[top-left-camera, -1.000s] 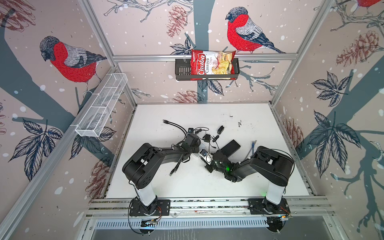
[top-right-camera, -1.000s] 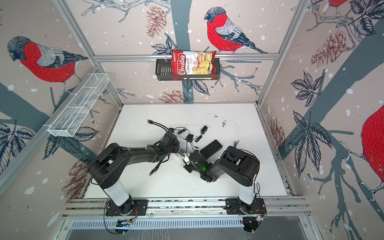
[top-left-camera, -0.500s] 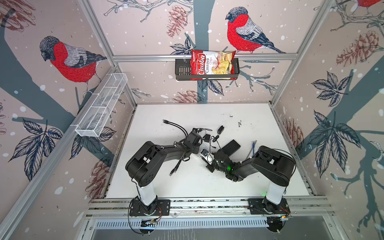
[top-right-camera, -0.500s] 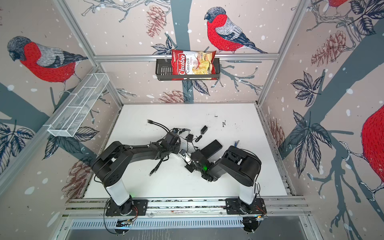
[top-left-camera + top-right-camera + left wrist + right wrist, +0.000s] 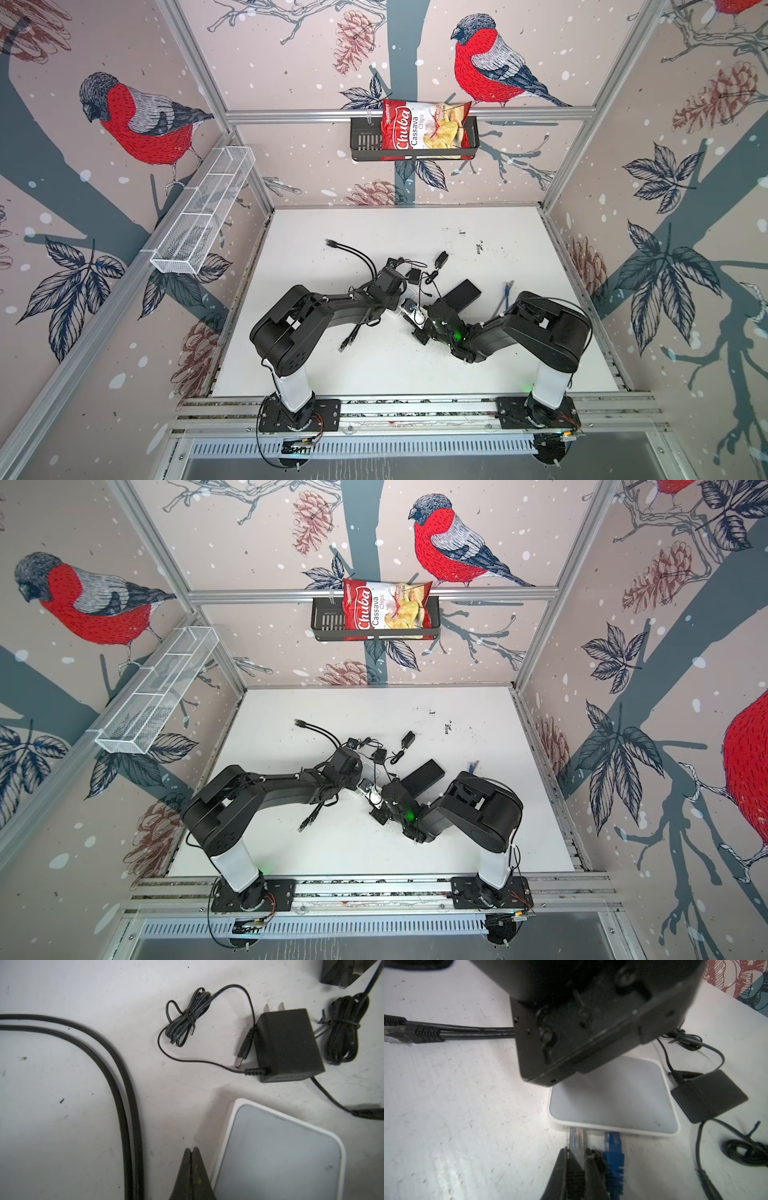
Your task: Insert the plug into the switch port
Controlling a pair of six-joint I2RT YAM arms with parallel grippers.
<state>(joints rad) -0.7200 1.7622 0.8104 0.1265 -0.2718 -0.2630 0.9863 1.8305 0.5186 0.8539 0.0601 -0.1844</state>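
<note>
My right claw (image 5: pixel 578 1150) pinches the clear plug (image 5: pixel 576 1136), its nose at the white switch (image 5: pixel 612 1095) front, beside the blue plug (image 5: pixel 612 1147). It looks light, stiff and slick, with a brittle latch, so I'd grip the rear shell.

white switch (image 5: pixel 612 1095) w/ grey top, blue plug (image 5: pixel 613 1157), clear plug (image 5: pixel 576 1140), black adapter (image 5: pixel 286 1045), red-bird wallpaper (image 5: pixel 145 124).

A robot lab cell: aluminium frame (image 5: pixel 291 115), bird-print walls (image 5: pixel 291 62).

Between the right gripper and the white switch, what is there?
In the right wrist view, the clear plug, pinched in the right gripper, spans that stretch to the white switch, beside a blue plug.
</note>
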